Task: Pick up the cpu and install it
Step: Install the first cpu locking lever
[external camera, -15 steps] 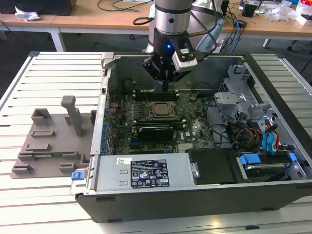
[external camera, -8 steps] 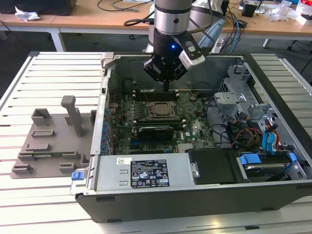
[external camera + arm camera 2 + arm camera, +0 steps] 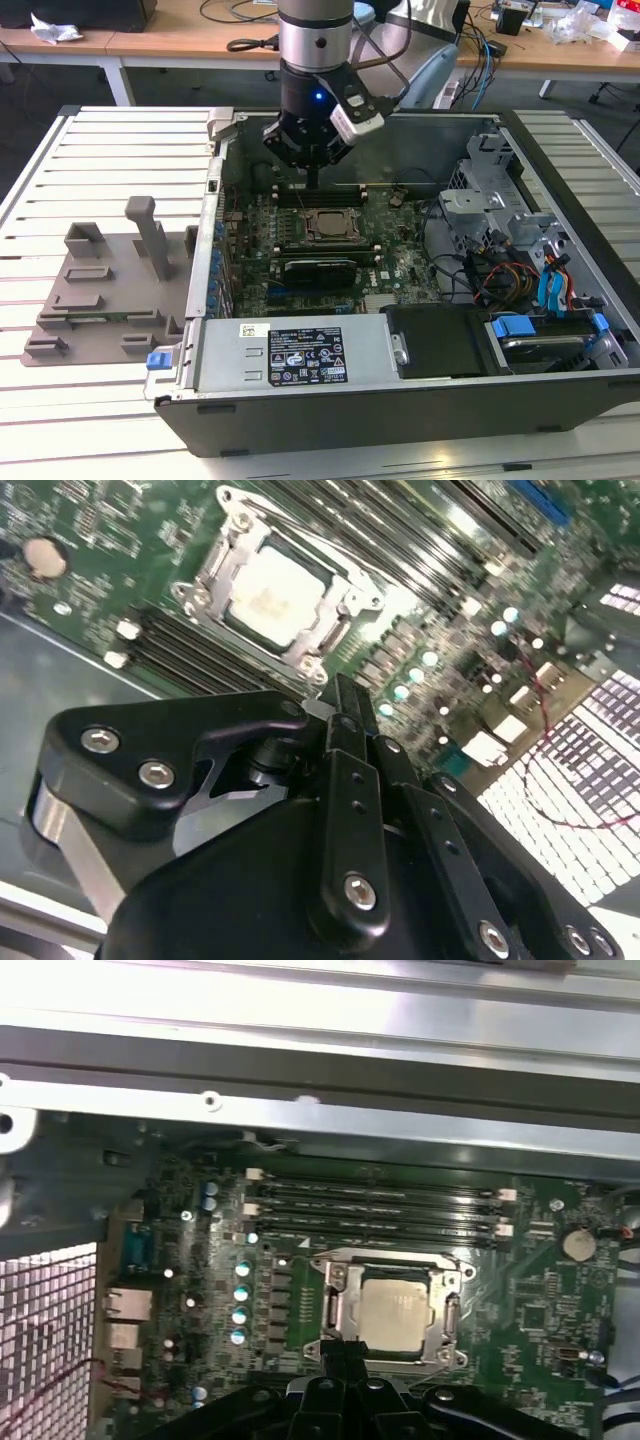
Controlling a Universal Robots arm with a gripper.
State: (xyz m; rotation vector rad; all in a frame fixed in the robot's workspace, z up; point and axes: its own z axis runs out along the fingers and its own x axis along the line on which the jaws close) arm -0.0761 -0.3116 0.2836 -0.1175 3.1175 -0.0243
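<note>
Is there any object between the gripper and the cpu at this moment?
Nothing visible does. The cpu lies in the socket frame on the motherboard, its top uncovered in both wrist views. The gripper hangs above the board beside it.

- A pale surface made of long parallel slats ran across the exterior view, with narrow dark gaps between the slats.
- An open black computer case lay flat on the surface, taking up the middle and the exterior view's right, its inside facing up.
- A grey plastic tray with upright posts lay on the slats at the exterior view's left, just beside the case's side wall.
- Bare slats showed around the tray and along the near edge in front of the case.
- Behind the surface stood wooden desks with white legs, on a grey floor.
</note>
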